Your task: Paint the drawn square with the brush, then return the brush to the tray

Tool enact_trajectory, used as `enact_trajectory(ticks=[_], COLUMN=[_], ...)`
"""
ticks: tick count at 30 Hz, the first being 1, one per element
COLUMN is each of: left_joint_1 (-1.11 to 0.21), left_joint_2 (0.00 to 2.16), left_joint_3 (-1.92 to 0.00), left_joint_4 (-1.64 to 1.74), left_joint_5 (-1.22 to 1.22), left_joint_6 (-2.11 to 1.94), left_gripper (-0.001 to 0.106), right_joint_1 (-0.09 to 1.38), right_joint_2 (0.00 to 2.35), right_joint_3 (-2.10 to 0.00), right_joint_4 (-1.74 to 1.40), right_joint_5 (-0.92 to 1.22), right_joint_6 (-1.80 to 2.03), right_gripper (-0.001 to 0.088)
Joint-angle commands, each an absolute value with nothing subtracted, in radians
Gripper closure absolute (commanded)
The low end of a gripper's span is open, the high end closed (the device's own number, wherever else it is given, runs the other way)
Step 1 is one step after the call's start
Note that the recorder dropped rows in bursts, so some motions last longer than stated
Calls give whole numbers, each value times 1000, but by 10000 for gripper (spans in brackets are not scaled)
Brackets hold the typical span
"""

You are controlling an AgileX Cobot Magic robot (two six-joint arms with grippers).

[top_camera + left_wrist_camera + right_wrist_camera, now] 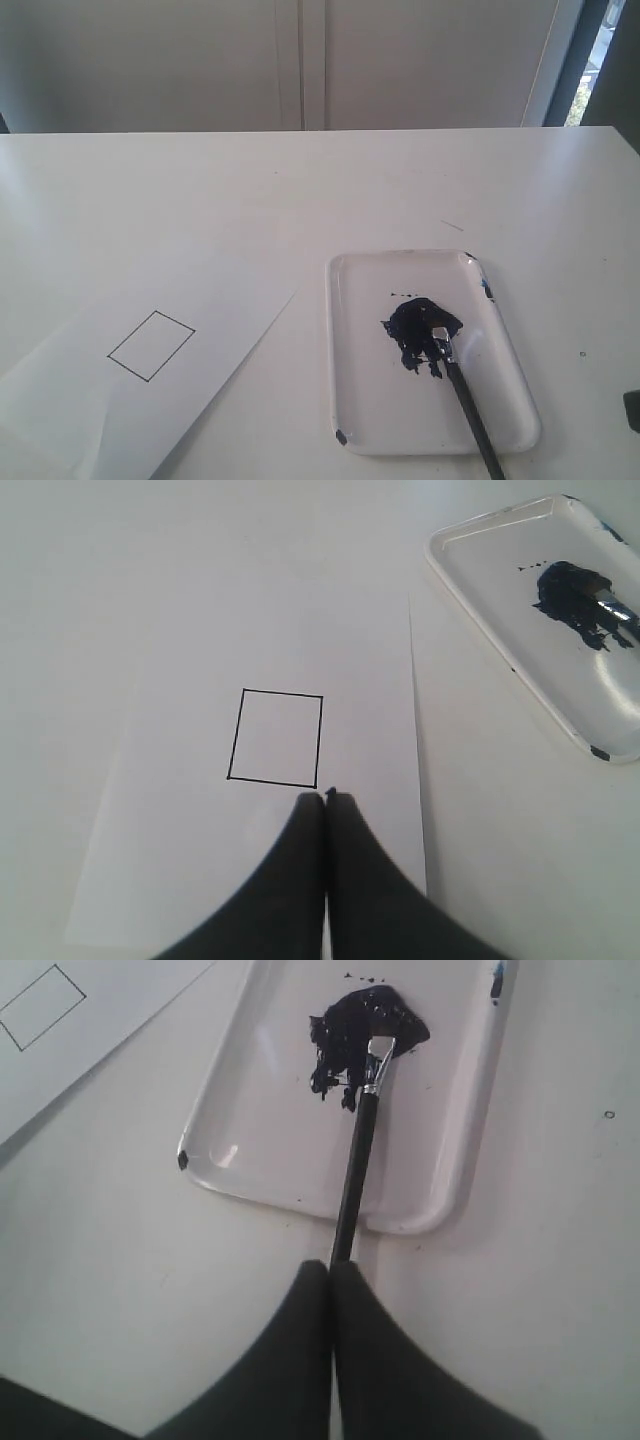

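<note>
On paper sheet (pixel 215 300): drawn square (pixel 151 345), inside white. The brush (pixel 465 400) lies w/ bristles in dk blue blot (pixel 415 325) on tray (pixel 365 400), handle crossing the rim out over bench (pixel 300 190). L tool (pixel 325 798) pressed together, empty, over sheet just beside square. R tool (pixel 332 1265) pressed together too; handle end hidden under its tips, contact unclear.

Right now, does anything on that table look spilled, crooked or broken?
Nothing broken. The paper sheet lies askew to the table edge, stray paint smudges mark the tray's rim, and the brush handle overhangs it.
</note>
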State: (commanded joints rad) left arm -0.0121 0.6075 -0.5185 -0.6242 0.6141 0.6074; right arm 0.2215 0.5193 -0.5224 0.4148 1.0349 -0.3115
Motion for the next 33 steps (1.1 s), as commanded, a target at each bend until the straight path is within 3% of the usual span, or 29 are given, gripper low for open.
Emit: enact_trajectory(ticks=[28, 33], left_joint_1=[-12, -12], left_joint_2=[607, 607], left_joint_3=[-518, -518], left_joint_4=[-624, -624], left_joint_5=[614, 614], left_joint_6=[607, 607], left_gripper=[1053, 1053], right_joint_1=[221, 279], right_joint_2=[858, 898], right_joint_3=[-463, -463], right_joint_4=[566, 541], right_joint_5=[1046, 1000], right_joint_6=[-318, -301], right_gripper=[868, 868])
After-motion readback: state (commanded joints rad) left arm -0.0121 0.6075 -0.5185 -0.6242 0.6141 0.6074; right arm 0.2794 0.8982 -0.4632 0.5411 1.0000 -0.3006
